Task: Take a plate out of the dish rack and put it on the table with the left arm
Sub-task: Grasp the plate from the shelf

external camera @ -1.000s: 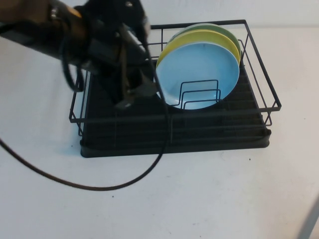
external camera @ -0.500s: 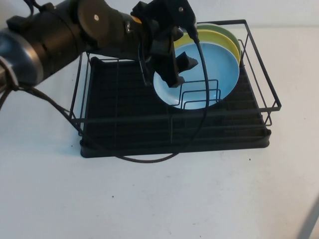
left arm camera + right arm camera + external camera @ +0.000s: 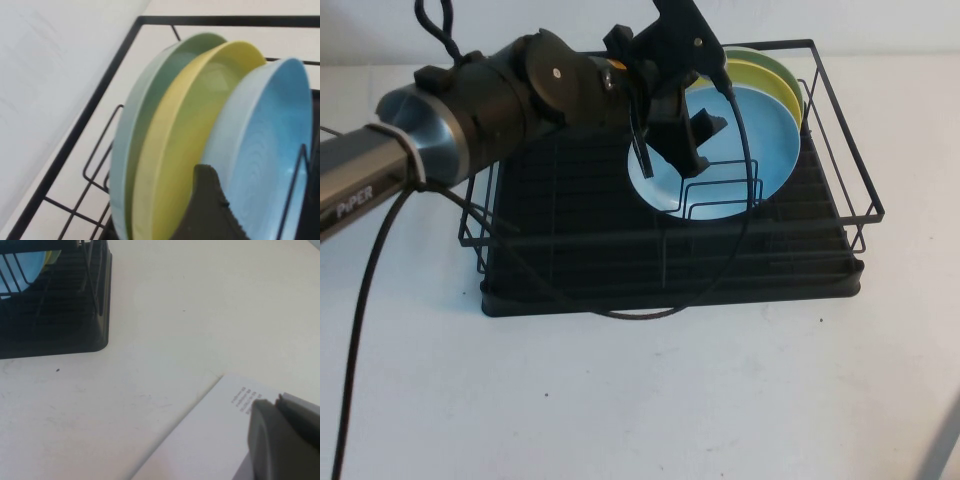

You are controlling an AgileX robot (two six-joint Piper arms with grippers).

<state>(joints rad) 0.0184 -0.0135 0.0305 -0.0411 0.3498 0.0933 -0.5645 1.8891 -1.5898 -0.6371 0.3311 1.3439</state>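
Now the left arm (image 3: 510, 105) reaches further across the dish rack (image 3: 670, 255) than half a second ago, its grey "PIPER" link newly in view at the rack's near-left side, and the left gripper (image 3: 682, 140) sits lower against the plate stack. Its fingers stand apart, both over the light blue plate's face, not yet closed on it. The black cable (image 3: 720, 240) loops down over the rack's front rail, much as before.

Three plates stand on edge in the rack's rear right corner: the blue plate in front, a yellow plate (image 3: 175, 150) behind it, a pale green plate (image 3: 132, 135) at the back. The blue one is round, glossy, with a shallow raised rim, leaning behind the wire loop dividers (image 3: 720, 190).

The right gripper (image 3: 282, 440) hovers over the table (image 3: 720, 400), well off the rack's near-right corner; its fingers are closed.
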